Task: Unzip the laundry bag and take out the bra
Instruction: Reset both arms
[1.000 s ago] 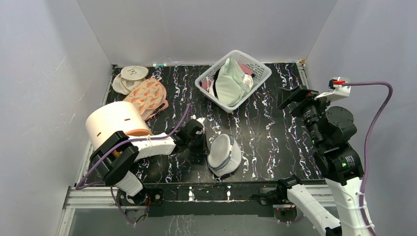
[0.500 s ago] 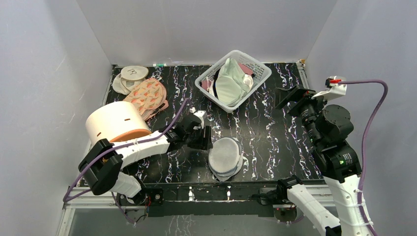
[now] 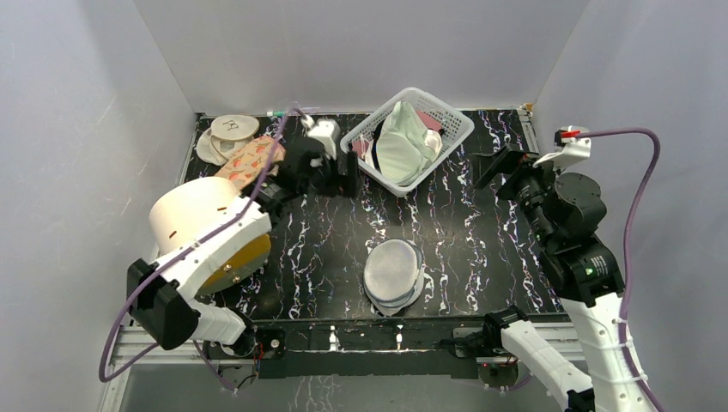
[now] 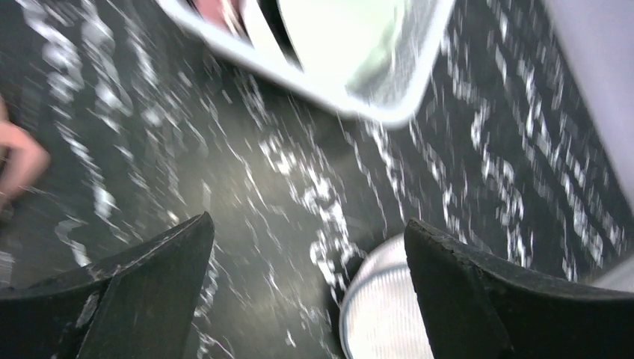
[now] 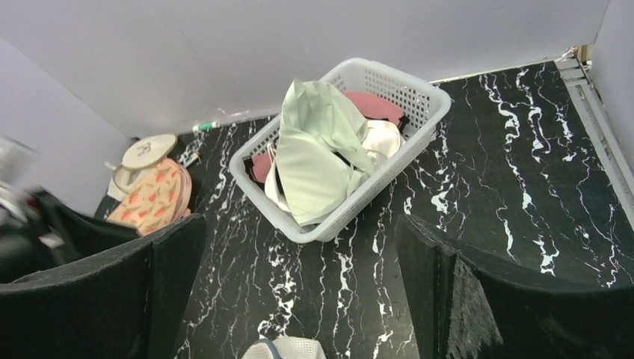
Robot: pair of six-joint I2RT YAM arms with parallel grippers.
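Note:
The laundry bag (image 3: 393, 273), a round white mesh case with a blue-grey rim, lies flat on the black marbled table near the front edge. Nothing touches it. It also shows at the bottom of the left wrist view as the laundry bag (image 4: 381, 310) and of the right wrist view as the laundry bag (image 5: 288, 349). The pale mint-green bra (image 3: 402, 142) lies on top of the clothes in the white basket (image 3: 446, 142); the right wrist view shows the bra (image 5: 314, 149) clearly. My left gripper (image 3: 335, 176) hangs open and empty just left of the basket. My right gripper (image 3: 498, 172) stands open and empty at the right.
A big cream cylinder with an orange base (image 3: 206, 219) lies at the left beside my left arm. Peach floral pads (image 3: 257, 165) and round white pieces (image 3: 230, 129) sit at the back left. Grey walls close in the table on three sides.
My left gripper opened and let go of the laundry bag, which dropped from standing on edge to lying flat. The left arm then swung up and back toward the basket. The right arm shifted slightly.

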